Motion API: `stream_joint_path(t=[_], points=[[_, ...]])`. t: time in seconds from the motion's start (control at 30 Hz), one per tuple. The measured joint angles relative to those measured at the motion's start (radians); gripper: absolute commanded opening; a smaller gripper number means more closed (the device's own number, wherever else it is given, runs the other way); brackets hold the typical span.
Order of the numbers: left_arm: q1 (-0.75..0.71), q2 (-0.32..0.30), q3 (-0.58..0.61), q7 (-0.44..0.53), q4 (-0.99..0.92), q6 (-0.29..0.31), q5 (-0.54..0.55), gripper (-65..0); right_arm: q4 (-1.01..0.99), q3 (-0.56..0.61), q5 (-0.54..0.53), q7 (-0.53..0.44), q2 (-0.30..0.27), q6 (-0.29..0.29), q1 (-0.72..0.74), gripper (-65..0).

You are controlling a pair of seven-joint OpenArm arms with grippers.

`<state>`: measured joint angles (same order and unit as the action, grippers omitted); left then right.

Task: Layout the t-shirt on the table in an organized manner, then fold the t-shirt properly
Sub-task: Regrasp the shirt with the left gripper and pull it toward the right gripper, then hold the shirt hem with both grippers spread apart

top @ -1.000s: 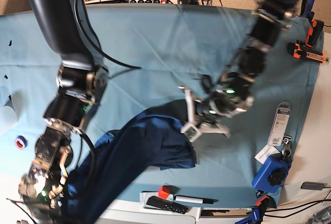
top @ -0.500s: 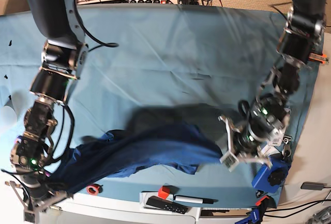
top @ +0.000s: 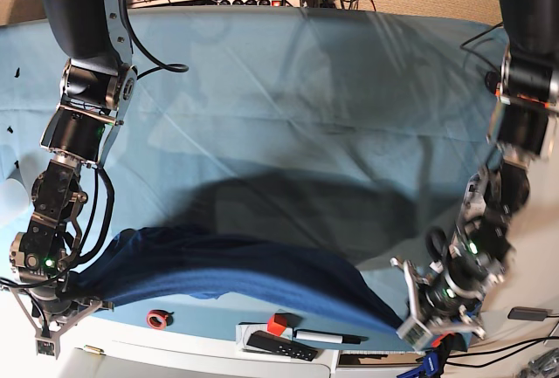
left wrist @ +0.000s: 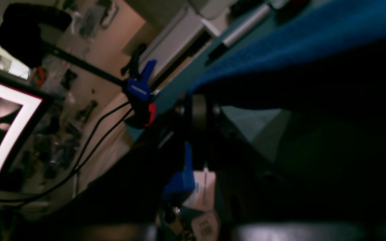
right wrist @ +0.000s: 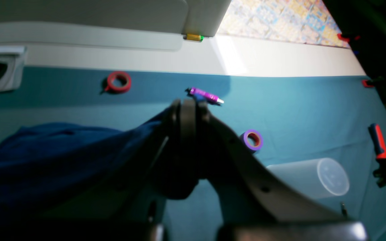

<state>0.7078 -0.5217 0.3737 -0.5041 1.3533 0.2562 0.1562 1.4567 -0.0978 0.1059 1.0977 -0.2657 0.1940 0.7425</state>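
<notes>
— While the t-shirt (top: 236,266) was stretched between the two arms, how was it seen to lie?

— It was seen as a long, dark navy band of soft heathered fabric, drawn out low along the near edge of the table (top: 288,107). Its upper edge was pulled nearly taut, and a looser fold hung beneath the middle. A broad soft shadow was cast on the cloth behind it.

— And the table itself?

— A smooth light teal cloth was spread over it, marked by faint creases, with a white rim shown at the near side.

— How were the grippers found?

— The right gripper (right wrist: 188,110) was closed, its dark curved fingers (right wrist: 183,117) pressed together on a corner of the navy fabric, which ran away from them in a sagging sheet. The left gripper (top: 417,317) was held at the opposite end of the band; in the left wrist view much was lost in darkness, but blue fabric (left wrist: 297,43) was seen draped right at the jaws, which were closed on it.

— Was anything else noted?

— A red tape ring (right wrist: 118,81), a purple tape ring (right wrist: 253,139) and a small purple marker (right wrist: 205,96) were seen lying flat on the teal cloth, well apart from one another. A translucent plastic cup (right wrist: 313,179) was seen on its side nearby. A black remote (top: 279,345) and a small red block (top: 277,323) were seen on the white ledge.
</notes>
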Motion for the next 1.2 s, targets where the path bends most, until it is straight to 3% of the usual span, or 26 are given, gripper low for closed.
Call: stream_joint_path(t=[0.1,0.17,0.27,0.43,0.57,0.73,0.9,1.2], points=[[0.064,0.005,0.0,0.038,-0.097,0.017,0.007,-65.0,-0.02,0.0,-0.002,0.001,0.0,-0.04,0.0,-65.0],[0.111,0.014,-0.001,0.058,-0.169,0.051,0.009,-65.0,-0.075,0.0,0.0,-0.048,0.0,-0.047,0.005,-65.0],[0.175,0.039,-0.002,0.068,-0.278,0.049,0.023,-65.0,-0.201,0.0,-0.013,-0.108,-0.001,-0.045,0.016,-65.0],[0.281,0.081,-0.002,0.068,-0.412,0.097,0.089,-65.0,-0.373,0.0,-0.135,-0.106,0.0,-0.046,0.072,-65.0],[0.32,0.112,-0.002,0.053,-0.449,0.096,0.096,-65.0,-0.378,0.0,-0.161,-0.087,0.0,-0.048,0.097,-65.0],[0.278,0.12,-0.002,0.043,-0.452,0.096,0.098,-65.0,-0.377,0.0,-0.161,0.014,0.0,-0.014,0.095,-65.0],[0.192,0.128,-0.002,0.082,-0.456,0.086,0.082,-65.0,-0.377,0.0,-0.162,0.029,0.0,-0.01,0.095,-65.0],[0.108,0.233,-0.002,0.119,-0.457,0.065,0.027,-65.0,-0.377,0.0,-0.163,0.047,0.0,-0.006,0.091,-65.0]])
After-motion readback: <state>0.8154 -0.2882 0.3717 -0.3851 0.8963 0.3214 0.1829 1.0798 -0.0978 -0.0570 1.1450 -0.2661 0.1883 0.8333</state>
